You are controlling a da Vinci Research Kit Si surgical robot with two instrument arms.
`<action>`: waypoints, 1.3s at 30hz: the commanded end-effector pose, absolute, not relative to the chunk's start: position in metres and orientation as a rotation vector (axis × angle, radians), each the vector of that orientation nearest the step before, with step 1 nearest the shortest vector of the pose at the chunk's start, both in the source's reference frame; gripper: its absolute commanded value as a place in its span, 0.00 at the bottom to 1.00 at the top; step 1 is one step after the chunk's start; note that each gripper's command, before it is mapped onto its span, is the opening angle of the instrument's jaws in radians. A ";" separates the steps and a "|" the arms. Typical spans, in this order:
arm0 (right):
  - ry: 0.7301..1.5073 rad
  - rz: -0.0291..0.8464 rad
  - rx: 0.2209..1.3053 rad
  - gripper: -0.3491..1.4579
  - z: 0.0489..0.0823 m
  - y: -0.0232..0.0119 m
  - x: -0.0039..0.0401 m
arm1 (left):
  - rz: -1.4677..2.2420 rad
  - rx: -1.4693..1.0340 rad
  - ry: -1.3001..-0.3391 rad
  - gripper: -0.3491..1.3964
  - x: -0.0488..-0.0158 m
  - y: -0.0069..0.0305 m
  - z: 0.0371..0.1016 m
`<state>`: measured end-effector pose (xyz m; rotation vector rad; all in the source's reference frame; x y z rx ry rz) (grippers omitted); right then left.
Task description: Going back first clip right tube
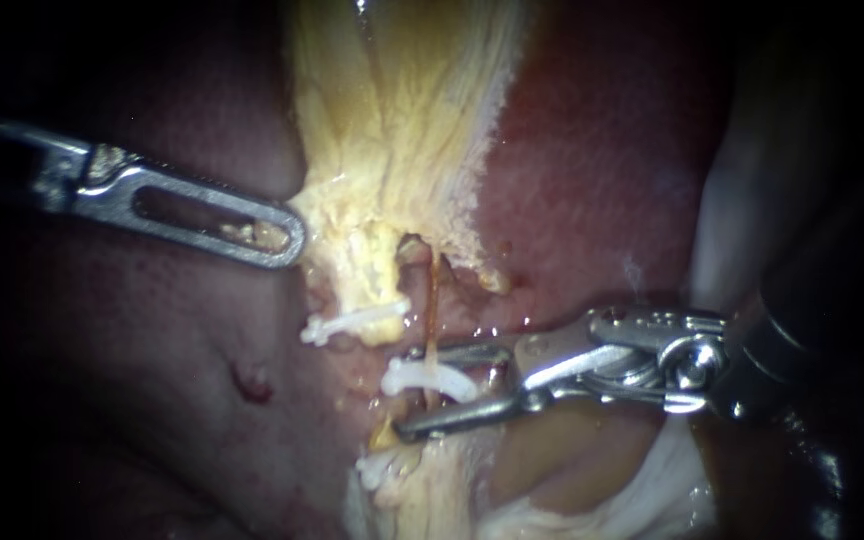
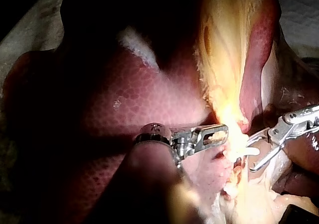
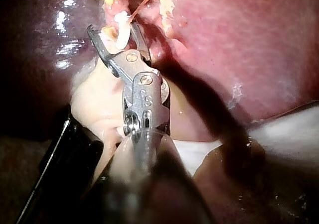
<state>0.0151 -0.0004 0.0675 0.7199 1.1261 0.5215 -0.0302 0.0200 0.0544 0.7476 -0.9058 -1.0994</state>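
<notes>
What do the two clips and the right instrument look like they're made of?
The upper clip and lower clip look like white plastic, matte and opaque. The right instrument is probably bare polished metal: silvery with bright glints.

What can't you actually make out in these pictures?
- Endoscope view: the right instrument, jaws open around the clip, covers the tube lower down.
- Left wrist view: glare washes out the tissue ahead of the left instrument.
- Right wrist view: the frame edge cuts off the tube beyond the clip.
</notes>
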 end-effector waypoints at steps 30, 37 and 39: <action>1.208 0.275 0.539 0.47 0.0619 0.0055 0.0046 | -1.099 0.744 -0.906 0.00 -0.0304 0.0197 0.0548; 1.210 0.256 0.523 0.47 0.0618 0.0056 0.0043 | -1.093 0.742 -0.910 0.00 -0.0322 0.0190 0.0567; 1.210 0.256 0.523 0.47 0.0618 0.0056 0.0043 | -1.088 0.745 -0.907 0.00 -0.0328 0.0189 0.0575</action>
